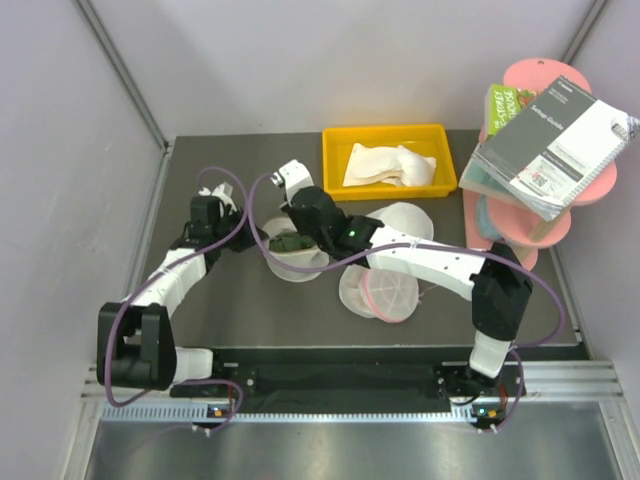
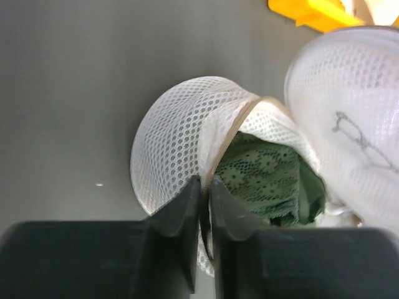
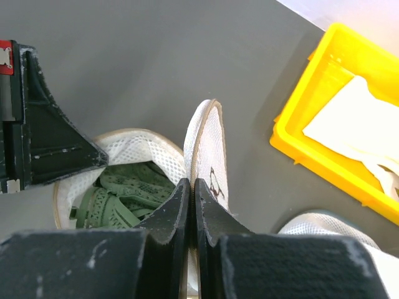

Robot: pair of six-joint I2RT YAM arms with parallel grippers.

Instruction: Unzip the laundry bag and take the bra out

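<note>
Half the job looks done: the laundry bag (image 1: 288, 258) lies unzipped left of centre on the table (image 1: 250, 315), near the yellow bin (image 1: 333, 172), its two halves gaping apart. The left gripper (image 2: 204, 185) pinches the mesh wall of one half; the right gripper (image 3: 192, 185) pinches the upright lid's rim (the half bearing the dark mark). The green lace bra (image 2: 268, 180) sits inside, not yet removed.

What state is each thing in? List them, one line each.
laundry bag, unzipped, flap raised open.
bra, green, lying inside the bag.
left gripper, shut on the bag's wall.
right gripper, shut on the flap.
yellow bin, holding white cloth.
</note>
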